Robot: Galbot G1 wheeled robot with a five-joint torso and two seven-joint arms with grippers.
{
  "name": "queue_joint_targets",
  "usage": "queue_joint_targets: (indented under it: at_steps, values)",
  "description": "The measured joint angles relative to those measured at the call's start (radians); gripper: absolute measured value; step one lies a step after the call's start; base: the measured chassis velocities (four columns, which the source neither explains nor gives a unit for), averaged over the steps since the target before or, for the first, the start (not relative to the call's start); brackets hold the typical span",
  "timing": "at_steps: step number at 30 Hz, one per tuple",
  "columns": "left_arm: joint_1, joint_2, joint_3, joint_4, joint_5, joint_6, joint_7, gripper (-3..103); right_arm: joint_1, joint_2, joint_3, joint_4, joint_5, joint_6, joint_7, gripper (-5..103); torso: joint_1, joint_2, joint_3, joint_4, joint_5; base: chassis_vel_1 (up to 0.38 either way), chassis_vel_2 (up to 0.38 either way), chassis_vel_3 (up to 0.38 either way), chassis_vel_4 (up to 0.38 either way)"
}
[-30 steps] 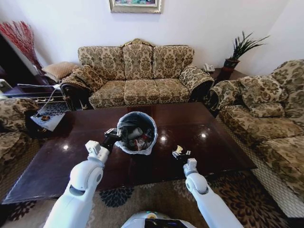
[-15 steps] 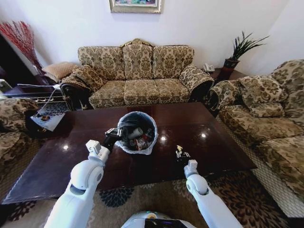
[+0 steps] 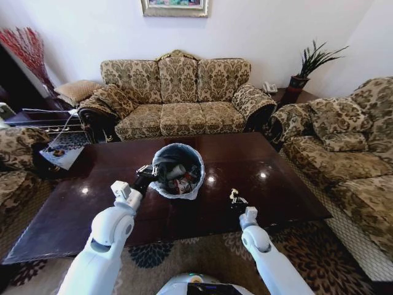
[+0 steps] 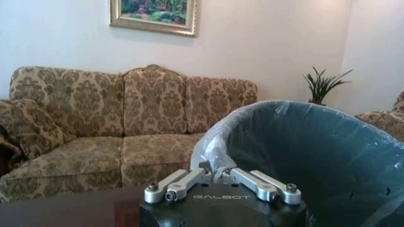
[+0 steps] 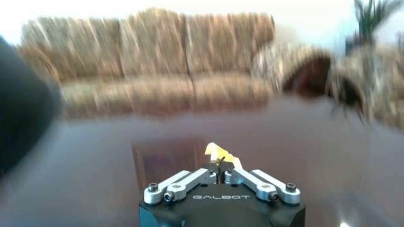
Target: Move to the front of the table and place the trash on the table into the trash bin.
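The trash bin [image 3: 177, 171], black with a whitish bag liner, stands on the middle of the dark glossy table [image 3: 276, 184]. Several bits of trash [image 3: 178, 178] lie inside it, among them white wads and something red. My left gripper [image 3: 147, 174] is at the bin's near-left rim. In the left wrist view it [image 4: 215, 171] is shut on the folded liner [image 4: 211, 146] at that rim. To the right of the bin, my right gripper [image 3: 236, 200] hovers just over the table. In the right wrist view it [image 5: 220, 166] is shut on a small yellow-white scrap [image 5: 219, 153].
A patterned sofa [image 3: 178, 98] runs along the table's far side and another [image 3: 350, 153] along its right. An armchair [image 3: 18, 153] and a side table with small items [image 3: 58, 153] stand at the left. A patterned rug [image 3: 307, 252] lies under the table's near edge.
My right gripper has drifted slightly right and back towards me with the scrap. The left gripper and the bin have stayed in place.
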State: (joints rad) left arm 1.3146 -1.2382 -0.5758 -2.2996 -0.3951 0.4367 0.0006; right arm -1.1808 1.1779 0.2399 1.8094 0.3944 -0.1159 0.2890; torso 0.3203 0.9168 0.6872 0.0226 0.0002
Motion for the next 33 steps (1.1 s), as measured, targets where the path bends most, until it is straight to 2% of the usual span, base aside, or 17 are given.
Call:
queue_joint_targets:
  at_steps: [1,4,6,8,9,10,14,15,16,18,23,25,26,28,29,30,33]
  values:
    - [0.000,0.000,0.000,0.000,0.000,0.000,0.000,3,0.003,-0.003,-0.001,0.011,0.000,-0.001,0.001,0,0.000,0.000,0.000,0.0000,-0.0001,0.000,0.000,0.000,0.000]
    - [0.004,-0.004,0.003,0.003,0.004,-0.007,0.005,3,0.095,-0.084,-0.049,0.203,0.062,-0.046,0.023,0,0.000,0.000,0.000,0.0001,-0.0001,0.000,0.000,0.000,0.000]
    - [0.005,-0.005,0.005,0.004,0.005,-0.009,0.007,3,0.117,-0.099,-0.055,0.233,0.082,-0.059,0.023,0,0.000,0.000,0.000,0.0002,-0.0002,0.000,0.000,0.000,0.000]
    - [0.009,-0.010,0.013,0.005,0.008,-0.013,0.011,3,0.219,-0.183,-0.079,0.353,0.212,-0.145,0.015,0,0.000,0.000,0.000,0.0000,-0.0002,0.000,0.000,0.000,0.000]
    - [0.009,-0.012,0.015,0.006,0.008,-0.016,0.010,3,0.261,-0.212,-0.090,0.383,0.257,-0.166,0.008,0,0.000,0.000,0.000,-0.0001,-0.0004,0.000,0.000,0.000,0.000]
    - [0.009,-0.012,0.015,0.006,0.008,-0.016,0.010,3,0.261,-0.212,-0.090,0.383,0.257,-0.166,0.008,0,0.000,0.000,0.000,-0.0001,-0.0004,0.000,0.000,0.000,0.000]
    - [-0.003,-0.017,0.021,0.020,0.008,-0.024,0.003,3,0.521,-0.332,-0.169,0.495,0.490,-0.249,-0.034,0,0.000,0.000,0.000,0.0003,-0.0003,0.000,0.000,0.000,0.000]
    - [-0.003,-0.017,0.021,0.020,0.008,-0.024,0.003,3,0.521,-0.332,-0.169,0.495,0.490,-0.249,-0.034,0,0.000,0.000,0.000,0.0003,-0.0003,0.000,0.000,0.000,0.000]
    - [-0.006,-0.018,0.022,0.024,0.008,-0.024,0.003,3,0.576,-0.356,-0.208,0.532,0.562,-0.272,-0.042,0,0.000,0.000,0.000,0.0005,-0.0004,0.000,0.000,0.000,0.000]
    - [-0.009,-0.021,0.022,0.026,0.008,-0.024,0.003,3,0.609,-0.387,-0.270,0.587,0.639,-0.300,-0.043,0,0.000,0.000,0.000,0.0003,-0.0005,0.000,0.000,0.000,0.000]
    - [-0.010,-0.020,0.023,0.029,0.009,-0.023,0.001,3,0.574,-0.434,-0.334,0.635,0.661,-0.334,-0.066,0,0.000,0.000,0.000,-0.0002,-0.0002,0.000,0.000,0.000,0.000]
    - [-0.011,-0.019,0.024,0.031,0.009,-0.022,0.001,3,0.550,-0.445,-0.359,0.625,0.627,-0.352,-0.109,-3,0.000,0.000,0.000,-0.0004,0.0000,0.000,0.000,0.000,0.000]
    - [-0.011,-0.020,0.025,0.031,0.009,-0.022,0.001,3,0.546,-0.442,-0.366,0.610,0.613,-0.351,-0.131,1,0.000,0.000,0.000,-0.0004,-0.0002,0.000,0.000,0.000,0.000]
    - [-0.011,-0.020,0.026,0.031,0.009,-0.022,0.001,3,0.546,-0.440,-0.368,0.607,0.611,-0.351,-0.133,1,0.000,0.000,0.000,-0.0004,-0.0002,0.000,0.000,0.000,0.000]
    - [-0.011,-0.022,0.028,0.031,0.009,-0.022,0.001,3,0.547,-0.431,-0.379,0.592,0.600,-0.344,-0.137,7,0.000,0.000,0.000,-0.0003,0.0000,0.000,0.000,0.000,0.000]
    - [-0.011,-0.025,0.030,0.031,0.010,-0.021,0.002,3,0.558,-0.418,-0.400,0.575,0.594,-0.329,-0.131,17,0.000,0.000,0.000,0.0000,-0.0001,0.000,0.000,0.000,0.000]
    - [-0.014,-0.027,0.031,0.031,0.010,-0.021,0.002,3,0.570,-0.410,-0.410,0.562,0.592,-0.327,-0.130,22,0.000,0.000,0.000,0.0003,-0.0002,0.000,0.000,0.000,0.000]
